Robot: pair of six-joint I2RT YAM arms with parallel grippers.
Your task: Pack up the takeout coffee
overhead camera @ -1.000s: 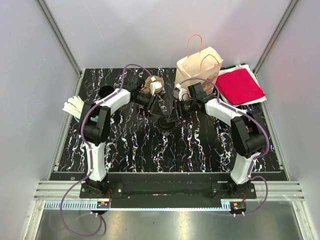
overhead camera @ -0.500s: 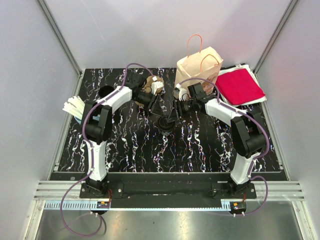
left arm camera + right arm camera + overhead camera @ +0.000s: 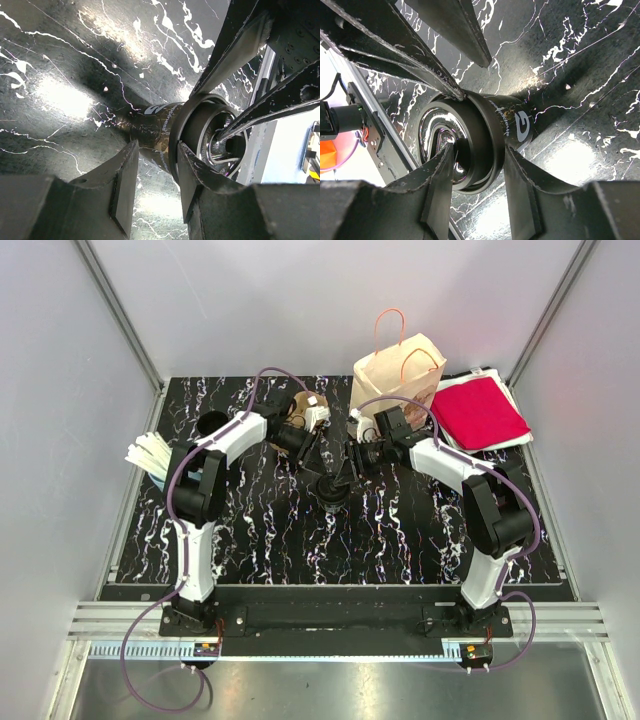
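Observation:
A black takeout coffee cup (image 3: 330, 488) with a black lid (image 3: 451, 150) stands at the middle of the table, and both grippers meet over it. My right gripper (image 3: 477, 167) comes from the right and straddles the lid's rim. One finger rests on the lid's top and the other lies against the cup wall (image 3: 512, 125), so it is shut on the rim. From the left, my left gripper (image 3: 156, 170) reaches the same rim. One of its fingers (image 3: 192, 172) touches the lid (image 3: 200, 135); the other stands off the cup's side (image 3: 150, 135).
A tan paper bag (image 3: 398, 375) with handles stands open at the back right. Beside it lies a red cloth (image 3: 478, 412) on white sheets. A brown holder (image 3: 305, 408) sits behind the left gripper. Another black cup (image 3: 212, 423) and white packets (image 3: 150, 453) are at the left.
The left arm's wrist has crept slightly back and to the right over the cup. The right arm and the cup have stayed in place.

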